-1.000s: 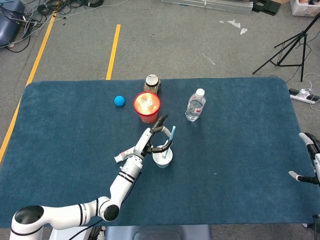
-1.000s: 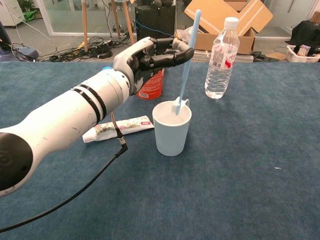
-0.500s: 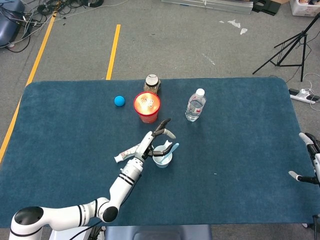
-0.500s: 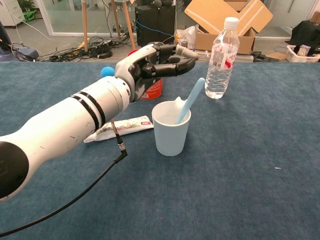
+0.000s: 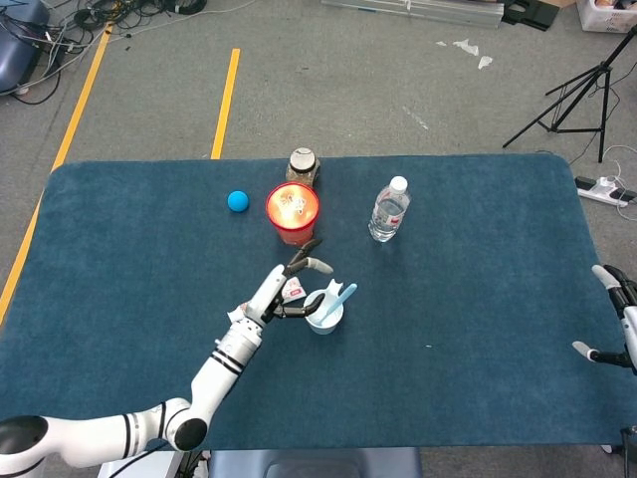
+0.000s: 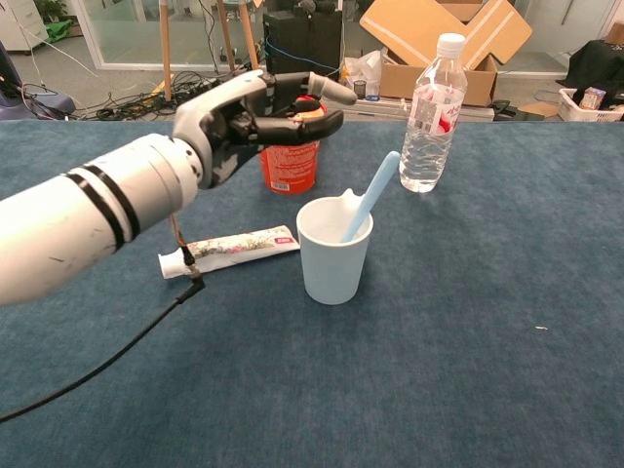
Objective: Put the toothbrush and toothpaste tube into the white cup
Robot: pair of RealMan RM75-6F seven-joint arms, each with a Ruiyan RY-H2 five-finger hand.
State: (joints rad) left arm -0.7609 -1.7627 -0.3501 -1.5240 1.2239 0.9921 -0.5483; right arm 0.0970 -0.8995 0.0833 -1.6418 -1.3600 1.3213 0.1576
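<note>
Task status: half done, by my reading. The toothbrush [image 6: 371, 195] stands in the white cup [image 6: 334, 252], head down, handle leaning out over the rim up and to the right in the chest view, toward the water bottle [image 6: 430, 115].

The toothpaste tube [image 6: 231, 248] is not yet in. It lies flat on the table [image 6: 468, 370] just left of the cup, not touching it, long axis roughly left-right, cap end pointing away from the cup, flat end nearest it.

Left hand [image 6: 255, 109] hovers above and left of the cup, fingers apart, holding nothing. Right hand [image 5: 611, 317] is at the table's right edge, well away from the cup; cannot tell its state.

Remaining: grasp tube, drop into cup.
</note>
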